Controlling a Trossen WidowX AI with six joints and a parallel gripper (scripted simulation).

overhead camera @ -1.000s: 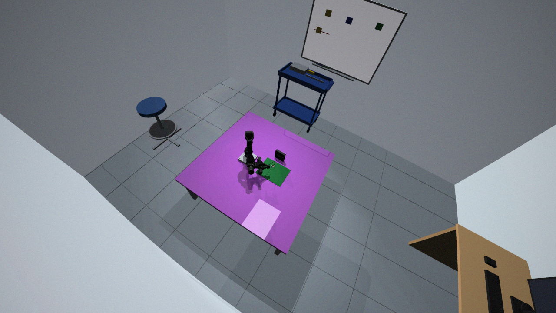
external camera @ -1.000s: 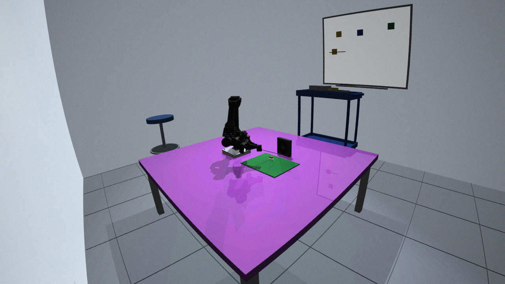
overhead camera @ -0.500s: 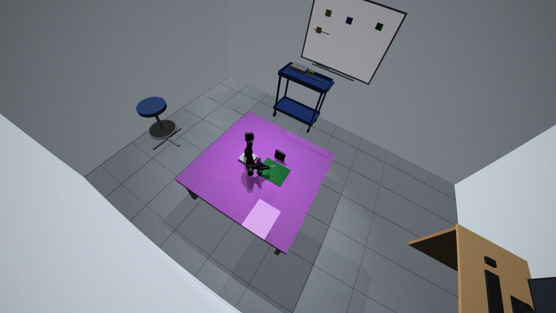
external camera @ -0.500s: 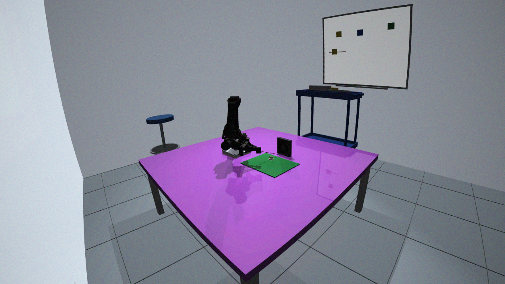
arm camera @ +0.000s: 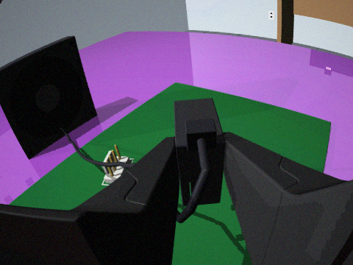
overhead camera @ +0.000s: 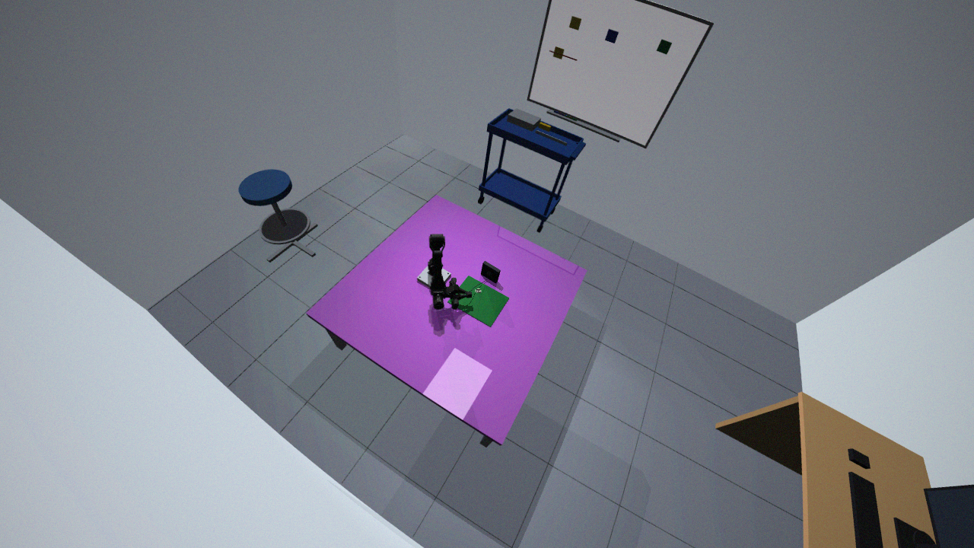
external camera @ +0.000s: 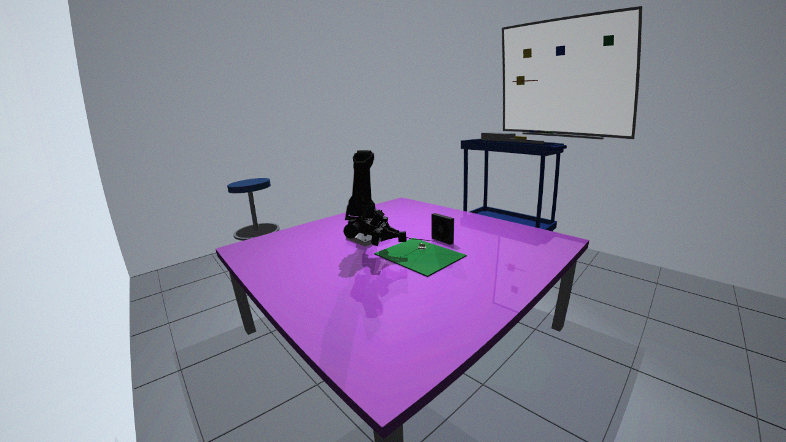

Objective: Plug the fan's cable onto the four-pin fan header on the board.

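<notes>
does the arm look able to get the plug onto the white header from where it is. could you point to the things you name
Probably yes: the pincer (overhead camera: 469, 294) (external camera: 403, 236) (arm camera: 198, 144) grips the plug (arm camera: 200, 165), and nothing visible stands between it and the header (overhead camera: 478, 290) (external camera: 422, 248) (arm camera: 117, 169), whose pins are bare; it seems to need only shifting sideways and lowering.

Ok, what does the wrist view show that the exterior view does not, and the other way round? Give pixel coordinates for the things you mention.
Only the wrist: the header's brass pins (arm camera: 113, 162), the cable bending out of the plug (arm camera: 200, 169), and a wall outlet (arm camera: 271, 15).

Only the exterior: the stool (external camera: 249, 185), the whiteboard (external camera: 571, 104), and the blue cart (external camera: 513, 146).

Both: the fan (external camera: 442, 228) (arm camera: 48, 97) upright beside the green board (external camera: 425, 263) (arm camera: 257, 121), and the tool (external camera: 403, 236) (arm camera: 198, 144), clamped on the plug in the wrist view.
</notes>
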